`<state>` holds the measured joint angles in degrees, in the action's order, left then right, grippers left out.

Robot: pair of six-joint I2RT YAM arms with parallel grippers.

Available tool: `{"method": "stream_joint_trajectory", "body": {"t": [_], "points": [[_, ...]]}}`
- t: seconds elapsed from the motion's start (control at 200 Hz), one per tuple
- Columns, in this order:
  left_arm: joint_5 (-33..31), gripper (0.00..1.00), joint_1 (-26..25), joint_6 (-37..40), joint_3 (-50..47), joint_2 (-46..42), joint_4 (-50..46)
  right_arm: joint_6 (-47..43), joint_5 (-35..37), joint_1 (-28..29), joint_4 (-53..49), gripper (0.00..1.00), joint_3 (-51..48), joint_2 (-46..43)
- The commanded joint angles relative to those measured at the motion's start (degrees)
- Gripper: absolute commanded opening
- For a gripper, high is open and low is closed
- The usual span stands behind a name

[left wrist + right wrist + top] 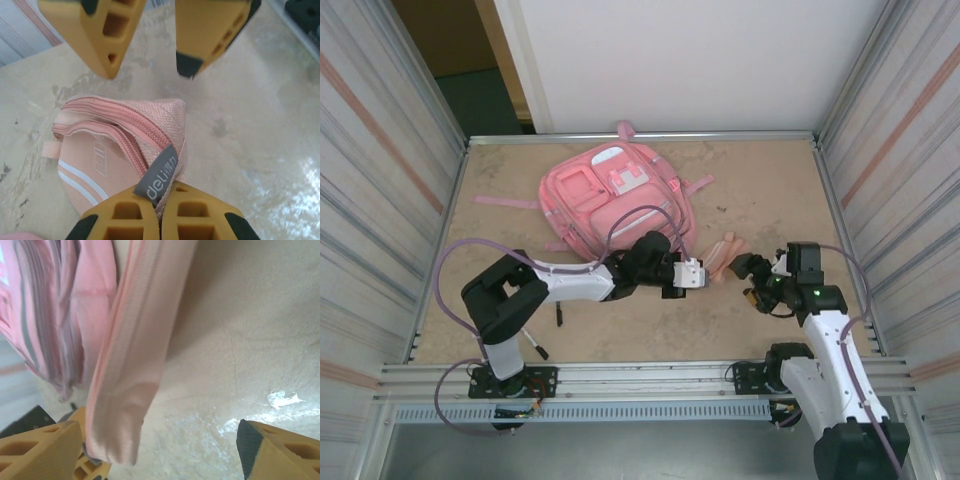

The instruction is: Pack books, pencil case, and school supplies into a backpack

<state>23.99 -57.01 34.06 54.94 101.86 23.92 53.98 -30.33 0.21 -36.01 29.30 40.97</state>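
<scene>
The pale-pink pencil case (728, 254) lies just right of the pink backpack (610, 195). My left gripper (160, 201) is shut on the end of the pencil case (115, 150), pinching the fabric beside its grey tab. My right gripper (748, 278) stands open at the pouch's other side; its yellow fingers (107, 55) are apart from the fabric. In the right wrist view the pencil case (130, 365) hangs near the left finger of the open right gripper (160, 435), with the backpack (50, 315) behind it. A pale pen with a dark tip lies by the left arm's base.
Striped walls close in the table on the left and right, and a rail (650, 378) runs along the near edge. Backpack straps (505, 202) trail to the left. Bare tabletop (770, 190) lies at the back right.
</scene>
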Motion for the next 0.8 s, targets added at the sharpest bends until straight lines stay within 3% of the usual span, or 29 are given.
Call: {"method": "stream_joint_trajectory", "body": {"t": [0.0,0.145,0.19,0.266,0.301,0.411,0.601,0.797], "points": [[6.04,0.0,-0.45,-4.66,-0.36,-3.42,4.79,8.42,-5.27,-0.5,8.13,0.82,-3.17,-0.82],[9.4,0.0,-0.55,-7.65,-0.21,-3.8,6.43,11.71,-6.69,-0.52,13.57,0.77,-3.28,2.37],[9.41,0.0,-0.74,-8.4,-0.01,-4.04,6.35,12.14,-6.5,-0.35,14.49,0.65,-3.28,3.18],[9.42,0.0,-0.74,-9.73,-0.34,-4.85,6.73,13.61,-6.62,-0.26,16.65,0.31,-3.49,3.89],[9.49,0.0,-0.77,-10.19,-0.61,-5.27,6.96,15.07,-6.59,-0.21,17.08,0.2,-3.46,3.85],[9.73,0.0,-0.73,-8.99,-1.04,-6.27,5.26,15.41,-4.51,0.49,16.75,0.0,-2.62,2.77],[7.91,0.04,-0.07,-5.89,-2.59,-8.96,1.69,15.08,-3.95,1.08,15.15,0.0,-0.84,1.61],[-0.69,0.46,0.71,0.22,-0.61,-15.06,-12.15,11.35,-1.74,1.05,10.2,0.0,1.98,-0.6]]}}
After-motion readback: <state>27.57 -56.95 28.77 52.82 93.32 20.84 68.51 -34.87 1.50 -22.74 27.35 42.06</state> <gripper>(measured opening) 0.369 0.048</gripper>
